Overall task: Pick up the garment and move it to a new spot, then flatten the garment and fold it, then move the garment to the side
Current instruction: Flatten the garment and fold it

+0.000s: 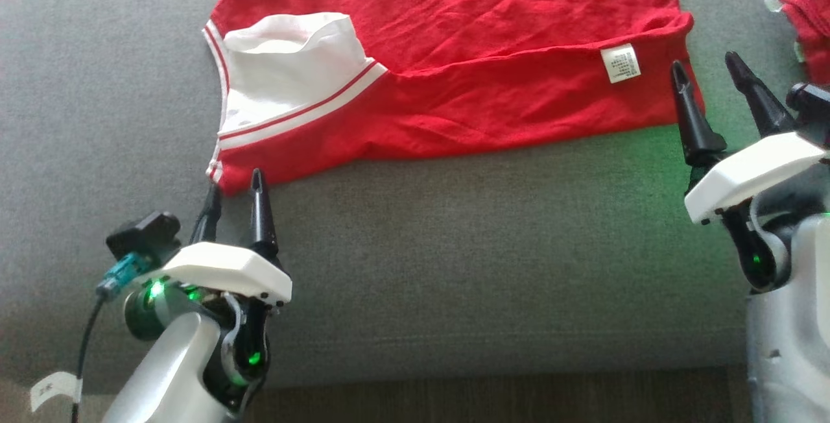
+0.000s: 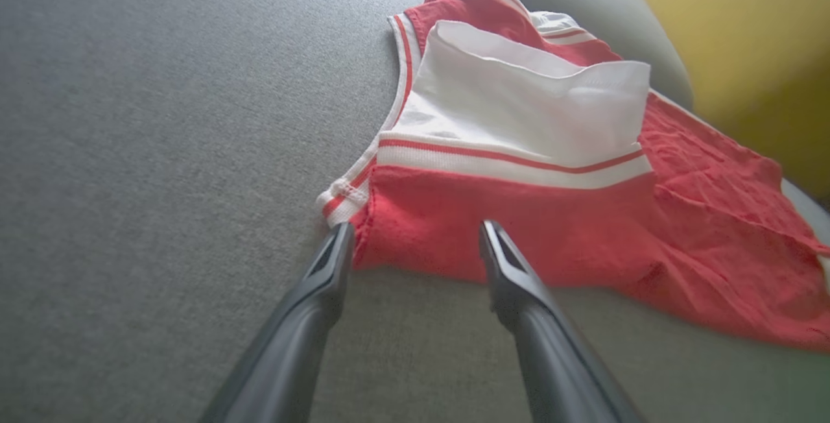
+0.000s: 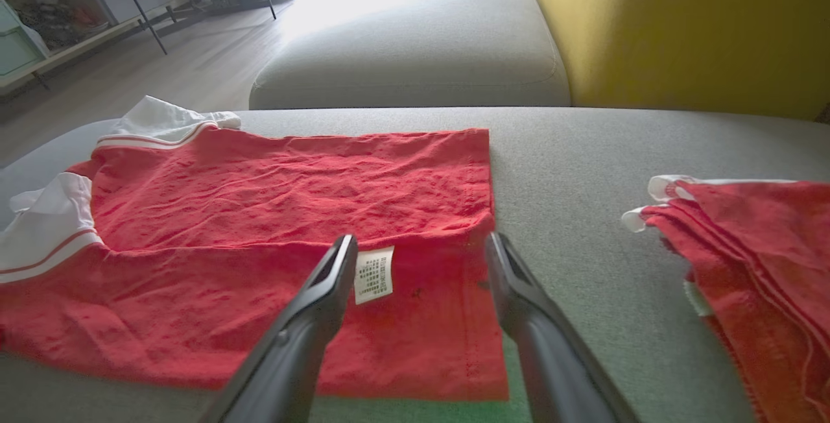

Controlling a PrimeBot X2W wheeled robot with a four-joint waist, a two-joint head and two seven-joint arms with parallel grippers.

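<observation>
- A red fabric garment with white, striped sleeves (image 1: 467, 79) lies folded lengthwise, with the grey upholstered seat (image 1: 454, 248) beneath it.
- The left gripper (image 1: 235, 181) is empty, fingers spread wide at the garment's sleeve corner.
- The right gripper (image 1: 705, 60) is empty, fingers spread wide at the garment's hem end.

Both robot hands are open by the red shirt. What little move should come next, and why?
Probably lower the right hand and close both grippers on the near edge's corners for another fold. The left gripper and right gripper stand open, holding nothing, at the near edge of the red garment, already folded over.
</observation>
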